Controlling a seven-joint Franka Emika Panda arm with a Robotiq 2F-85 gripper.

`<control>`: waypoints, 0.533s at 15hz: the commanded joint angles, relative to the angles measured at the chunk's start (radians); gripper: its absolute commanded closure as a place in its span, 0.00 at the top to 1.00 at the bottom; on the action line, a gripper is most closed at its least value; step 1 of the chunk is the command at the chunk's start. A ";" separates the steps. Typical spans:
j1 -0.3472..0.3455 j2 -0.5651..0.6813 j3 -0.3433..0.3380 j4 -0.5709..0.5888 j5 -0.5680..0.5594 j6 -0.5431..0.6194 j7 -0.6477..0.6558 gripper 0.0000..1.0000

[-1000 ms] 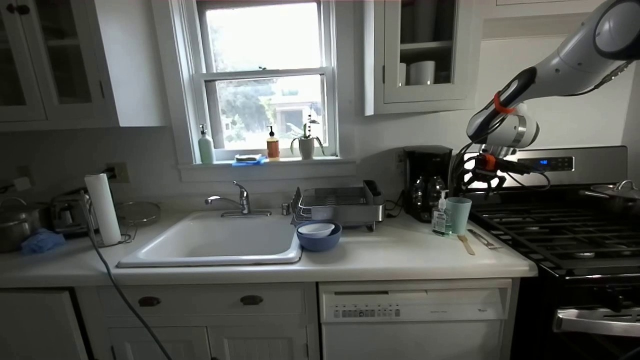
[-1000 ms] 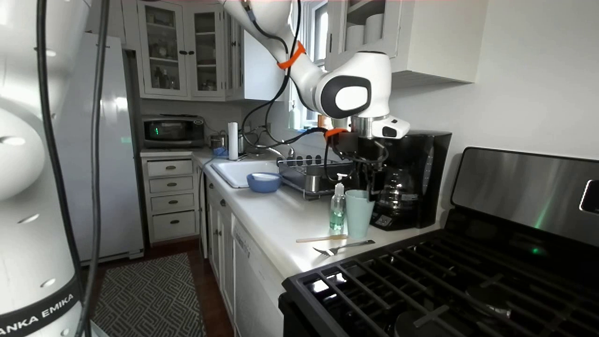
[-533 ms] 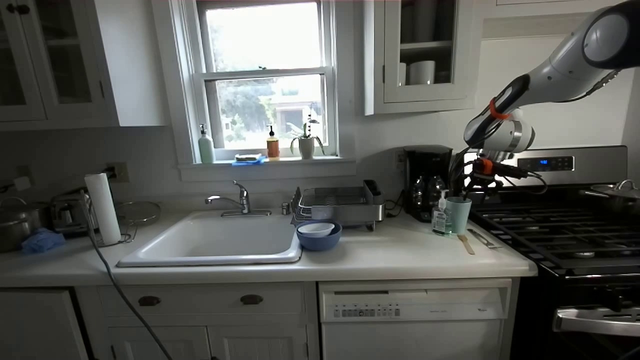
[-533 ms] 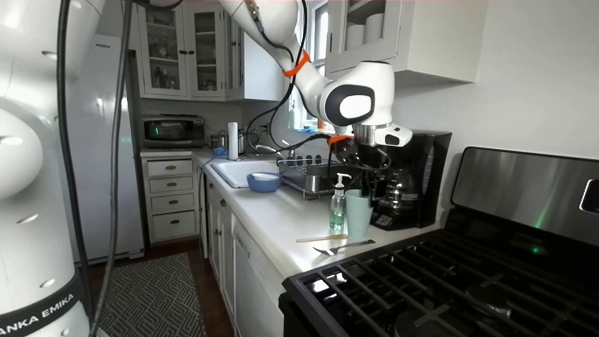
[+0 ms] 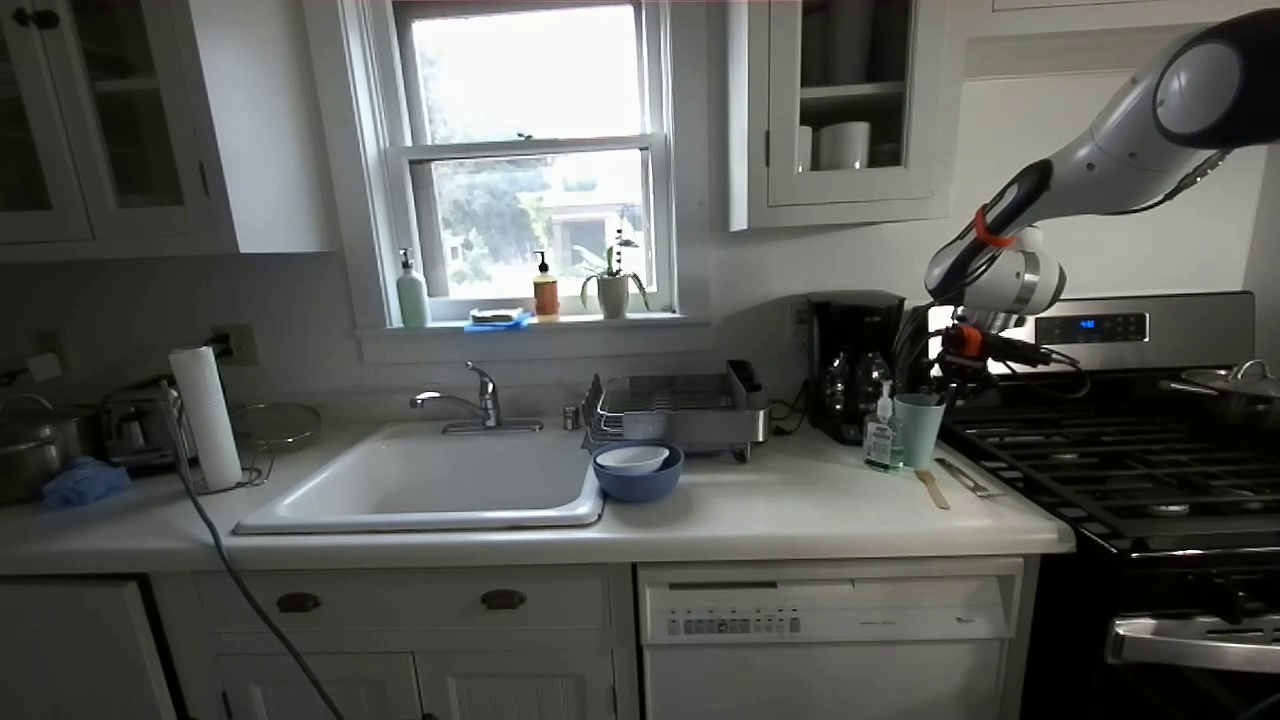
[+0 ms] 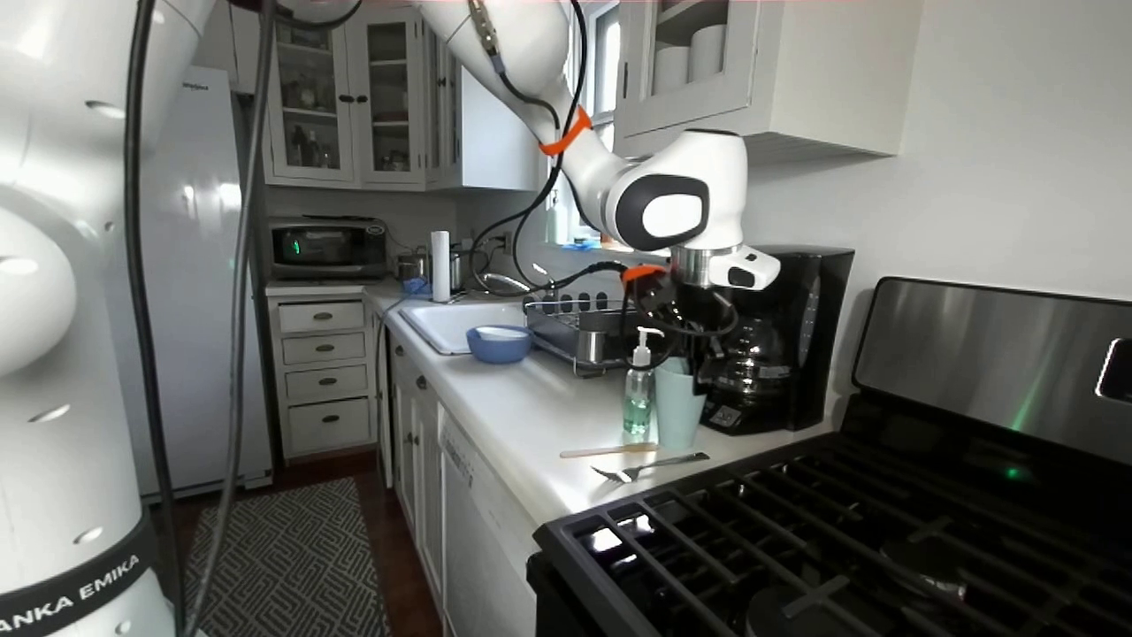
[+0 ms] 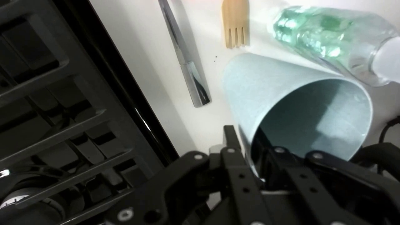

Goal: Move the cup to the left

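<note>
Teal cup (image 7: 278, 82), one wall pinched in tool (image 7: 247, 137).

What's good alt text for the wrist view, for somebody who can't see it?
A black claw pinches the wall of a pale teal cup, one finger inside, one outside. On the white counter lie a wooden fork and a metal utensil, with a bottle of green liquid beside the cup. Black stove grates fill the left.

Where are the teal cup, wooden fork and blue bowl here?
Teal cup (image 5: 917, 432): in an exterior view, on its outer wall.
Wooden fork (image 7: 236, 19): in the wrist view, on its flat head.
Blue bowl (image 5: 638, 487): in an exterior view, on its outer wall.
</note>
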 commanded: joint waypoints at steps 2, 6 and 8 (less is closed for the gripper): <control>-0.048 -0.025 0.032 -0.027 0.077 0.005 -0.040 0.00; -0.094 -0.119 0.025 -0.144 0.149 0.009 -0.105 0.01; -0.119 -0.197 0.020 -0.237 0.178 0.008 -0.181 0.01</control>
